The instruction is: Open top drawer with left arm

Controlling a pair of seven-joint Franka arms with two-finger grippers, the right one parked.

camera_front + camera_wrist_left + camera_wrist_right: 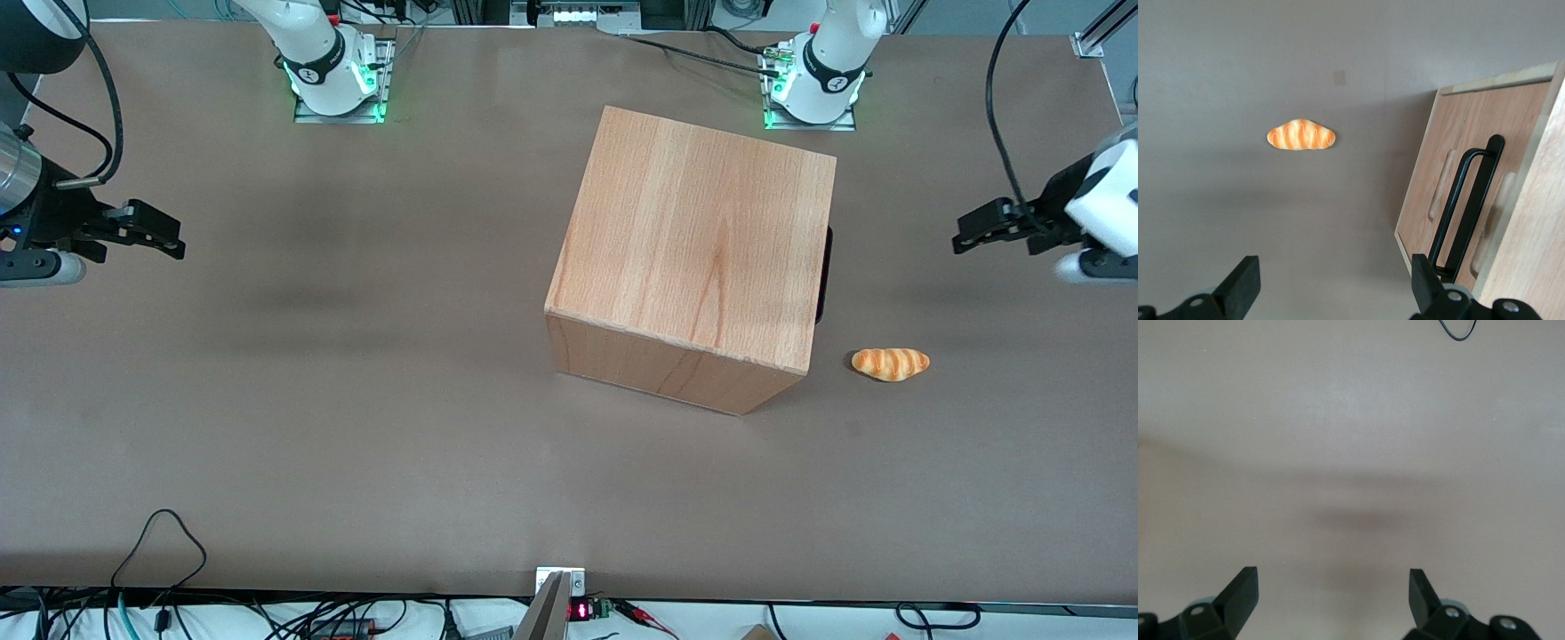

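Drawer (1471,187) sits shut in a plain light-wood cube (702,240) mid-table — flat grained front panel, long black bar handle (1468,200) facing the working arm's end. Gripper (987,233) of the left arm (1098,209) hovers above the table, well apart from the handle, black fingers (1241,283) spread, nothing held. Glossy orange croissant (891,363) lies near the cube — nearer the camera than the gripper.

A matte brown counter (356,444) fills the scene, evenly lit, with soft blurred shadows. Along its 12 o'clock edge, two metal mounting plates (342,111) glow green, and dark cables (693,53) trail past them. At the 6 o'clock edge, a black cable loop (160,542) lies on the counter above a tangle of wires and a small red display (580,611). The left arm's jaws hang wide apart over the counter's working-arm end.
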